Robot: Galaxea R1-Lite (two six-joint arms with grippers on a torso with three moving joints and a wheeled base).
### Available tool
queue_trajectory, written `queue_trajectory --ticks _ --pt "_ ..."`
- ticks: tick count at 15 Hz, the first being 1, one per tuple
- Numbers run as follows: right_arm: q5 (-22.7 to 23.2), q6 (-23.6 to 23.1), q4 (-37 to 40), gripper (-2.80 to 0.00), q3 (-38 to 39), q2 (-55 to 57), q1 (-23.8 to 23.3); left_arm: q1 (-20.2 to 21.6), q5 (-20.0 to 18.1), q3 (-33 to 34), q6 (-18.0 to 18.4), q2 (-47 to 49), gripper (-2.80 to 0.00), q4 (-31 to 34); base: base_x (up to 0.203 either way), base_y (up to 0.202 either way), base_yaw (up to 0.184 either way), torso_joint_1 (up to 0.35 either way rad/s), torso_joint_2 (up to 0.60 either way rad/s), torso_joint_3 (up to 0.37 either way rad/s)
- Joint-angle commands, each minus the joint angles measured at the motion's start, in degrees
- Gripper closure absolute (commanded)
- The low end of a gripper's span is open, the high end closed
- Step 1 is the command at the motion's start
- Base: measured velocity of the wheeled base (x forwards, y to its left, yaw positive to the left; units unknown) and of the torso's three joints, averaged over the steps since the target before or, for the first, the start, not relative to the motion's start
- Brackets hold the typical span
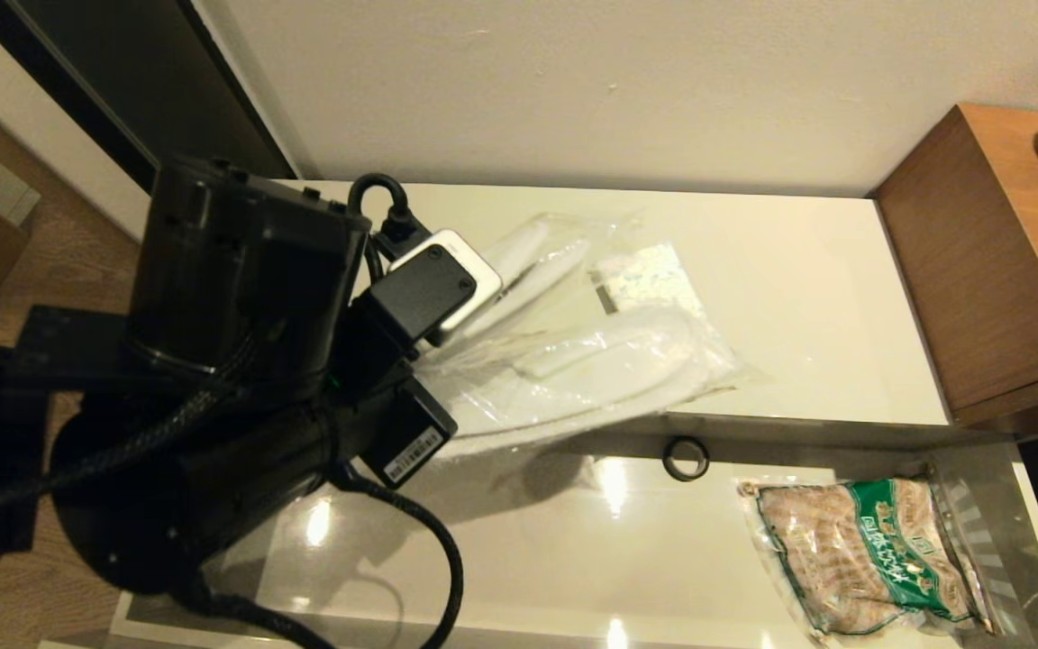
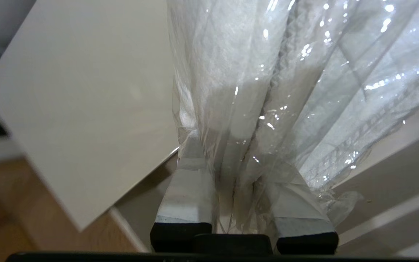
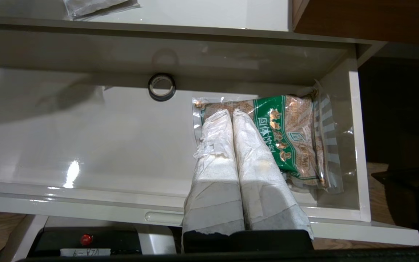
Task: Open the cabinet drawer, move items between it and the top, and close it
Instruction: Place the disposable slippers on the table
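head view: my left arm [image 1: 240, 361] reaches over the top [image 1: 807, 297]; the slippers [image 1: 573, 361] in clear wrap are held up above the top's front edge, partly over the open cabinet drawer [image 1: 528, 541]. tissue pack [image 1: 650, 275] lies on the top, partly below the slippers. black ring [image 1: 685, 458] and snack bag [image 1: 870, 554] are in the drawer.
left wrist view: my left fingers [image 2: 186, 196] pinch the slippers [image 2: 267, 91] wrap between them.
right wrist view: my right fingers [image 3: 213, 163] are pressed together, holding nothing, above the drawer [image 3: 86, 145] and snack bag [image 3: 296, 134]. the bag's green label has print i cannot read.
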Motion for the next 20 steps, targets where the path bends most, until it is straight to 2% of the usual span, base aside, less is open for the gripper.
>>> queue_trajectory --ticks 1,6,12,16,17,20 --pt "0.01 -0.04 0.00 0.00 0.09 0.08 0.01 3.79 0.40 -4.33 -0.59 3.86 0.00 1.68 0.000 0.000 0.000 0.000 0.00 0.000" --pt "0.01 -0.04 0.00 0.00 0.09 0.08 0.01 12.37 3.39 -14.01 -4.62 15.27 0.00 2.20 0.000 0.000 0.000 0.000 0.00 0.000" --pt "0.01 -0.04 0.00 0.00 0.09 0.08 0.01 20.01 7.65 -32.37 -5.54 29.71 0.00 2.48 0.000 0.000 0.000 0.000 0.00 0.000" --pt "0.01 -0.04 0.00 0.00 0.09 0.08 0.01 21.23 7.89 -33.00 -5.73 31.47 0.00 2.21 0.000 0.000 0.000 0.000 0.00 0.000" --pt "0.01 -0.04 0.00 0.00 0.09 0.08 0.01 21.37 7.84 -33.27 -5.81 31.64 -2.80 2.21 0.000 0.000 0.000 0.000 0.00 0.000" --pt "0.06 -0.04 0.00 0.00 0.09 0.08 0.01 21.65 7.73 -36.21 -5.88 32.31 -2.80 2.21 0.000 0.000 0.000 0.000 0.00 0.000"
